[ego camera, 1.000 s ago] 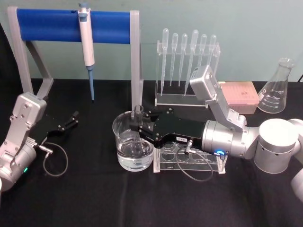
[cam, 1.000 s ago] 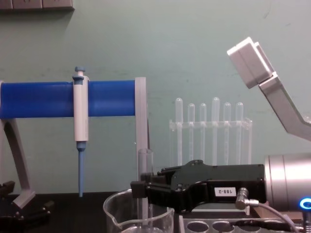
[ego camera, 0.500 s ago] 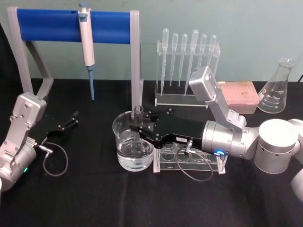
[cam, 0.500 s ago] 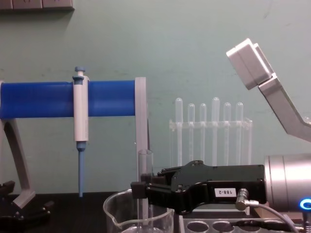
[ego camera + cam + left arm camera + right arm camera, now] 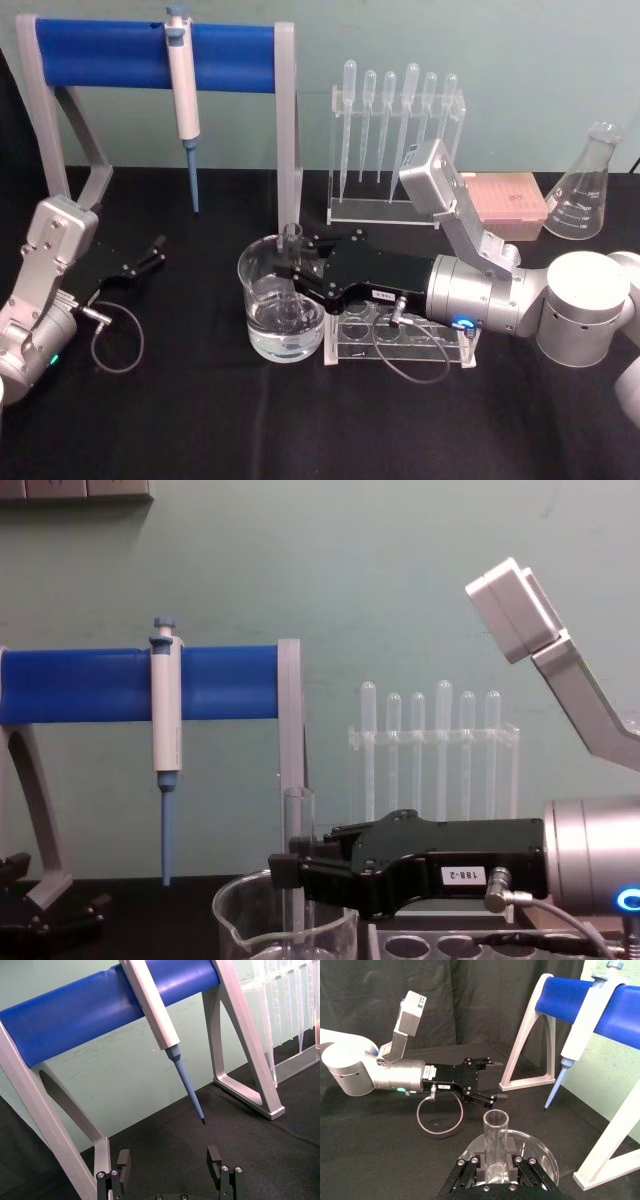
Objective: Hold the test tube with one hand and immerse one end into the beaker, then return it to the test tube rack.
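Right gripper (image 5: 291, 262) reached in from the right over the tube rack (image 5: 400, 338), jaws pinching the test tube (image 5: 291, 238) upright. Tube stood inside the beaker (image 5: 258, 290), lower end below the rim, open top sticking up above it; couldn't tell if the tip met the water. Beaker sat on the black table (image 5: 200, 420) just left of the rack. Left gripper (image 5: 152, 251) lay parked at the table's left, well apart, jaws spread, gripping nothing. Pipettor (image 5: 182, 90) hung on the blue stand (image 5: 100, 55) behind.
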Robot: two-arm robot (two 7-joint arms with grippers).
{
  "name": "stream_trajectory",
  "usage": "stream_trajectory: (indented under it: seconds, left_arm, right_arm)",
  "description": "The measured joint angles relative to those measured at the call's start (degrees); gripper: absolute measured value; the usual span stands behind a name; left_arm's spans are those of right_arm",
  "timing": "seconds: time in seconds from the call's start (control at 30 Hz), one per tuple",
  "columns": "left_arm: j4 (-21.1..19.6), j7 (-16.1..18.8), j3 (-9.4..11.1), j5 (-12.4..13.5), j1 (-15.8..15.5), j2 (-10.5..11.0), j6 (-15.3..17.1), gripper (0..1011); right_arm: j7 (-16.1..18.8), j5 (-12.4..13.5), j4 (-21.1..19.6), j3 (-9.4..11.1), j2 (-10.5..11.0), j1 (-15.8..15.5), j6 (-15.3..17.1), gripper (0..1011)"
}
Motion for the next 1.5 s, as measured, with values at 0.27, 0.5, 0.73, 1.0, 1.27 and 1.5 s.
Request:
stream_trajectory:
  seconds: [0.27,0.5,0.73,1.0,1.27,1.5]
  left_arm:
    - [0.0,0.0,0.0,0.0,0.0,0.0,0.0,1000]
    - [0.0,0.0,0.0,0.0,0.0,0.0,0.0,1000]
    - [0.0,0.0,0.0,0.0,0.0,0.0,0.0,1000]
    - [0.0,0.0,0.0,0.0,0.0,0.0,0.0,1000]
    - [0.0,0.0,0.0,0.0,0.0,0.0,0.0,1000]
    - [0.0,0.0,0.0,0.0,0.0,0.0,0.0,1000]
  right_arm:
    - [0.0,0.0,0.0,0.0,0.0,0.0,0.0,235]
    - [0.0,0.1,0.0,0.0,0.0,0.0,0.0,234]
    - [0.0,0.1,0.0,0.0,0.0,0.0,0.0,235]
    - [0.0,0.1,0.0,0.0,0.0,0.0,0.0,235]
    - [0.0,0.1,0.0,0.0,0.0,0.0,0.0,235]
    - [0.0,0.1,0.0,0.0,0.0,0.0,0.0,234]
